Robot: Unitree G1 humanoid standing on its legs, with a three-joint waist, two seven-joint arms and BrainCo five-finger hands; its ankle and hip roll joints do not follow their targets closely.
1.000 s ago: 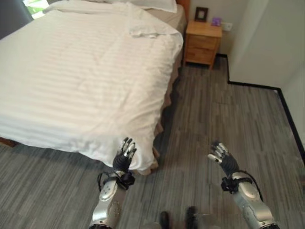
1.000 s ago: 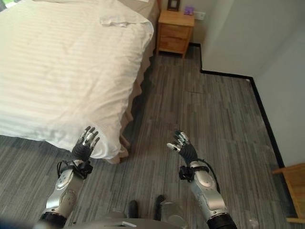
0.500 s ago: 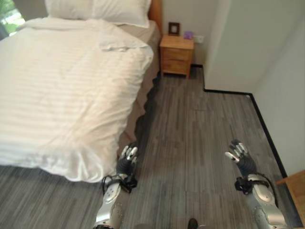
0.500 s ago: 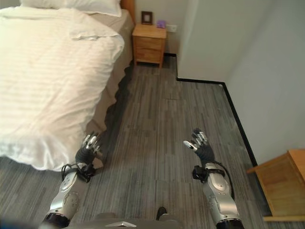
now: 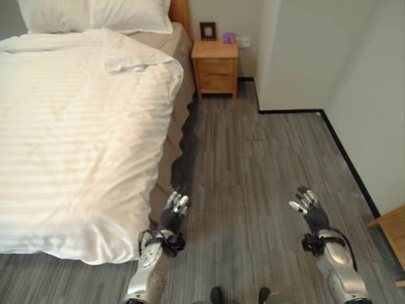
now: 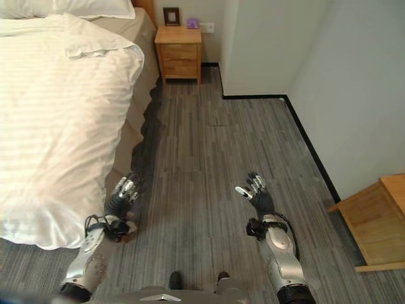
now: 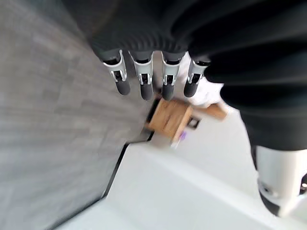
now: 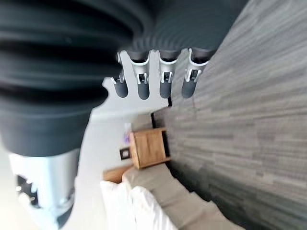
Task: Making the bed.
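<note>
A bed takes up the left, covered by a white striped duvet (image 5: 69, 139) whose top edge is folded back near two white pillows (image 5: 95, 14) at the headboard. The duvet's corner (image 5: 95, 244) hangs over the foot of the bed. My left hand (image 5: 172, 212) is raised beside that corner, over the floor, fingers straight and holding nothing. My right hand (image 5: 308, 206) is raised over the floor farther right, open and empty too. The left wrist view shows straight fingers (image 7: 144, 81). Straight fingers (image 8: 144, 81) also show in the right wrist view.
A wooden nightstand (image 5: 216, 66) stands by the headboard with a small picture frame (image 5: 207, 30) and a purple object on it. White walls with a black skirting line bound the grey plank floor (image 5: 253, 164). The corner of another wooden piece (image 6: 373, 221) stands at the right.
The whole view has swung right along the bed's side, so the camera has moved. Both hands stay raised and open, and the left one is now off the duvet corner, over the floor.
</note>
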